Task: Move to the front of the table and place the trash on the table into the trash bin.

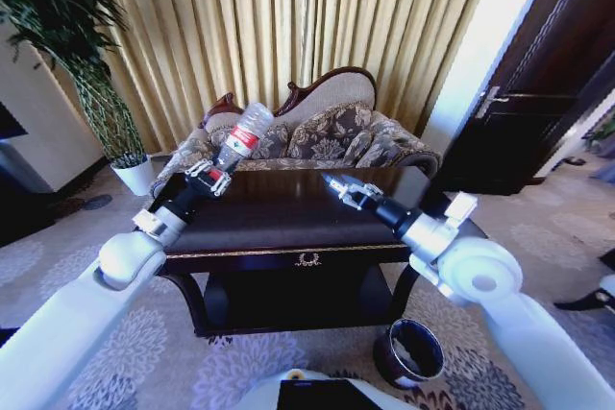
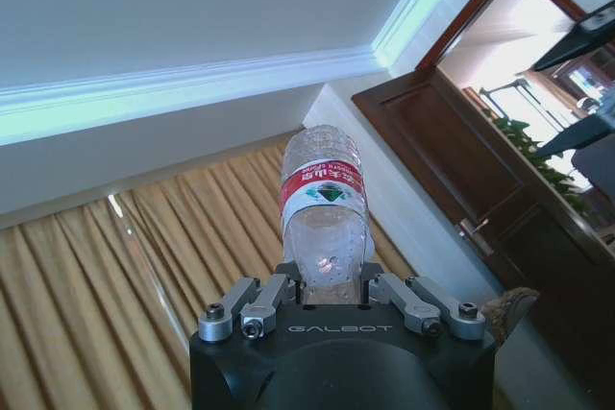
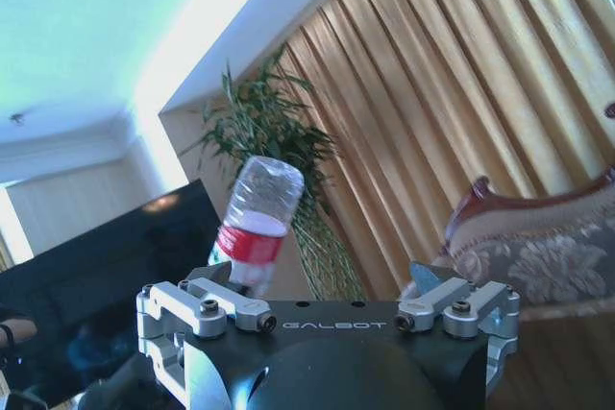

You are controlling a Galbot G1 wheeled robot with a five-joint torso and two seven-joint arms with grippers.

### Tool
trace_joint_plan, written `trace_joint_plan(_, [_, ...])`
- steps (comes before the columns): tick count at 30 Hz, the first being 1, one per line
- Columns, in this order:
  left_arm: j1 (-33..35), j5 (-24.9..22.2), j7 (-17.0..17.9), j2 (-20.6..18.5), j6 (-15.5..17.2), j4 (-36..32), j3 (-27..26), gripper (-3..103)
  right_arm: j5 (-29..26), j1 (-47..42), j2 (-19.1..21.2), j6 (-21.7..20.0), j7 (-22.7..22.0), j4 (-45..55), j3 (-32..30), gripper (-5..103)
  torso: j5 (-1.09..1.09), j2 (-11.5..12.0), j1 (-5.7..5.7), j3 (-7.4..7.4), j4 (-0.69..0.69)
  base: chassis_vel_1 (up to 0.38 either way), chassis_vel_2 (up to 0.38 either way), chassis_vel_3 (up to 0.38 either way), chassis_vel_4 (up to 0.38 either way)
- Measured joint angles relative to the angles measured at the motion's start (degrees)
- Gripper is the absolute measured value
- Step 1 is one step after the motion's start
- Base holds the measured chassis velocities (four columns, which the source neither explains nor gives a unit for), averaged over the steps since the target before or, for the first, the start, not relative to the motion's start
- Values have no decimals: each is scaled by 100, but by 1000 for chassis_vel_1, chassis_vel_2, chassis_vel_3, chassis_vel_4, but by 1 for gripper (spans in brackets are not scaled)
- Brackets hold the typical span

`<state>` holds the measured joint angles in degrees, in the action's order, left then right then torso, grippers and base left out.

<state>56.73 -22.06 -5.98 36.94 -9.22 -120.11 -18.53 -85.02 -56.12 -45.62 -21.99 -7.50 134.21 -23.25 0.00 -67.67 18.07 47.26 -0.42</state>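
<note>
My left gripper [image 1: 216, 176] is shut on the clear plastic bottle with a red label [image 1: 242, 138], one piece of the trash, and holds it tilted up above the left part of the dark glossy table [image 1: 288, 229]. From the left wrist the bottle [image 2: 325, 189] stands straight out of that gripper [image 2: 327, 283]. Over the table's right half my right gripper [image 1: 336, 185] hovers open with nothing between its fingers [image 3: 430, 285]; its wrist view shows the bottle [image 3: 255, 218] farther off. On the carpet by the table's front right leg stands the dark round trash bin [image 1: 409, 352].
A patterned sofa [image 1: 322, 130] stands behind the table, before gold curtains. A tall plant in a white pot [image 1: 135, 176] is at the back left. A dark wooden door [image 1: 543, 93] is on the right. Patterned carpet lies around the table.
</note>
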Motion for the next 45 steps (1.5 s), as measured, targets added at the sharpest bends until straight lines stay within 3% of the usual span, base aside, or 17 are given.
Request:
trace_joint_plan(6, [-876, 24, -19, 4, 177, 63, 1102, 28, 46, 644, -164, 8, -9, -392, 560, 100, 0, 1, 2, 1, -1, 0, 0, 0, 0])
trace_joint_plan(15, [-1521, 12, 11, -52, 313, -39, 1925, 28, 141, 1026, -288, 11, -1, -860, 797, 100, 1, 1, 2, 1, -1, 0, 0, 0, 0])
trace_joint_plan(32, [-1379, -109, 32, -179, 439, -285, 2002, 28, 233, 1150, -391, 19, 4, -896, 903, 103, 0, 0, 1, 0, 0, 0, 0, 0, 0])
trace_joint_plan(34, [-1334, -109, 41, -179, 439, -287, 1989, 28, 254, 1146, -383, 19, 4, -885, 917, 100, 0, 1, 1, 0, 0, 0, 0, 0, 0])
trace_joint_plan(37, [-1245, -108, 43, -181, 439, -287, 1970, 28, 282, 1108, -364, 25, 4, -838, 922, 84, 0, 0, 1, 0, 0, 0, 0, 0, 0])
trace_joint_plan(39, [-1239, -108, 44, -180, 439, -280, 1970, 28, 283, 1099, -362, 26, 5, -823, 922, 84, 0, 0, 1, 0, -1, 0, 0, 0, 0])
trace_joint_plan(40, [-1239, -108, 44, -174, 439, -261, 1970, 28, 286, 1088, -360, 26, 6, -808, 922, 73, 0, 0, 1, 0, 0, 0, 0, 0, 0])
trace_joint_plan(45, [-1252, -107, 50, -141, 438, -235, 2015, 28, 308, 1039, -343, 26, 9, -776, 913, 57, 0, 0, 1, 0, -1, 0, 0, 0, 0])
